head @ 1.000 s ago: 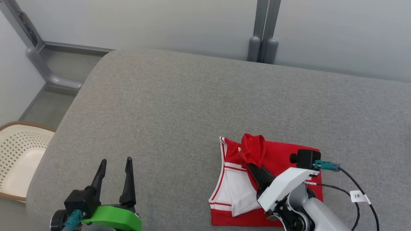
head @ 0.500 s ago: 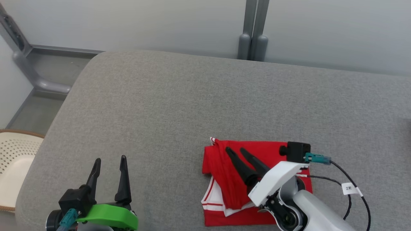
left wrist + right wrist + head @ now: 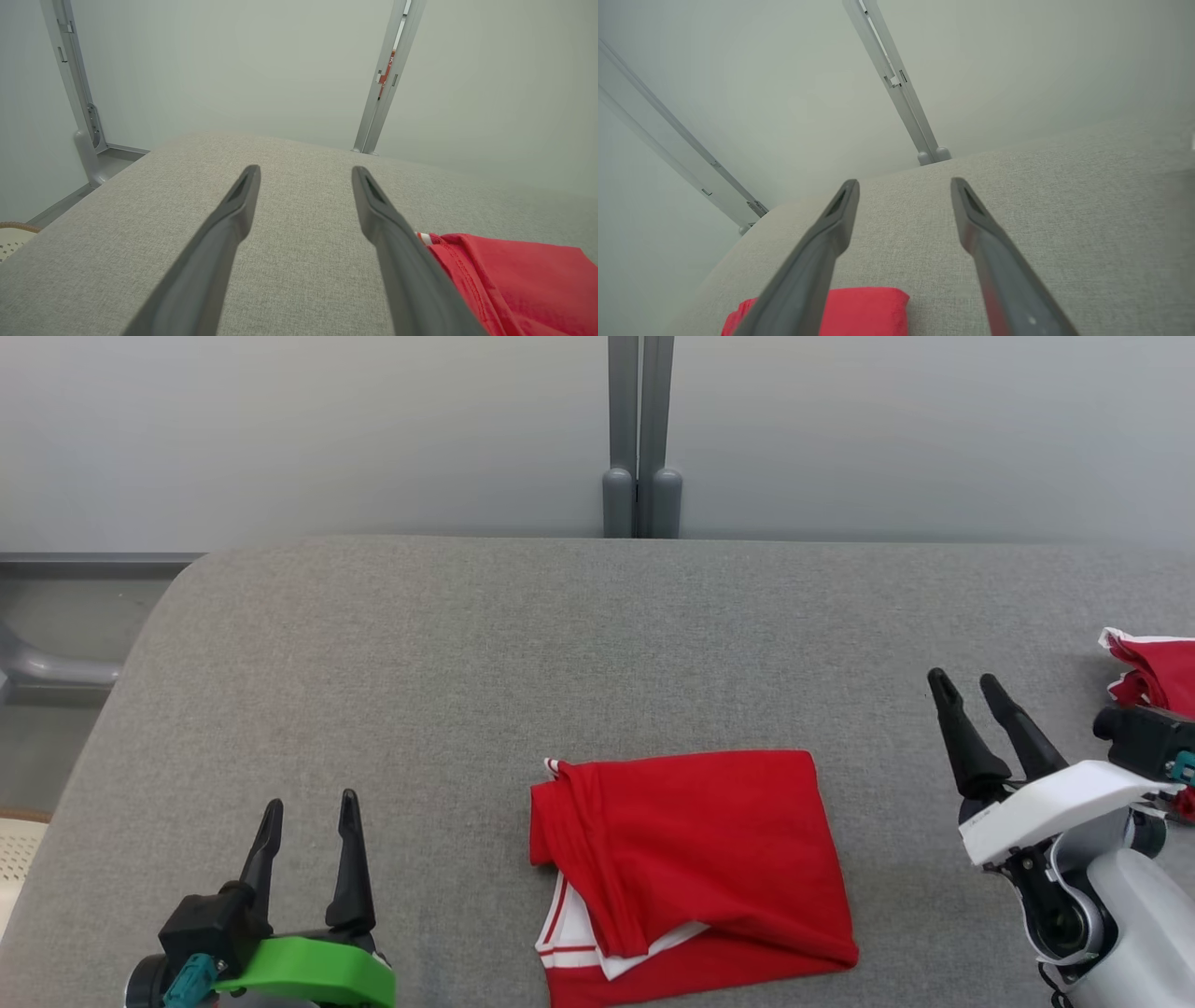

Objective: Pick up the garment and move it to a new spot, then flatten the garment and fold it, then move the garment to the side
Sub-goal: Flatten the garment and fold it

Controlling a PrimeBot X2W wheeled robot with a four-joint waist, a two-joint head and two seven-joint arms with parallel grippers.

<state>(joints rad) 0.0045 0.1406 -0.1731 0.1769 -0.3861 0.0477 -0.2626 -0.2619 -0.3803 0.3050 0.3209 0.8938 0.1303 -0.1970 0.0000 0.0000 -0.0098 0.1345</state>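
Red garment [image 3: 691, 849] folded square on grey woven cushion [image 3: 448, 653]; left gripper [image 3: 310, 800], right gripper [image 3: 962, 678] wide, empty.

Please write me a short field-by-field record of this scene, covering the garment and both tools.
surface: grey padded top
garment: red with white trim, folded, lying near the front middle
left tool: open and empty, at the front left, apart from the garment
right tool: open and empty, to the garment's right, apart from it
other cloth: a second red piece with a white edge, cut off by the head view's right edge
task stage: fold looks done; the move to the side is not yet done
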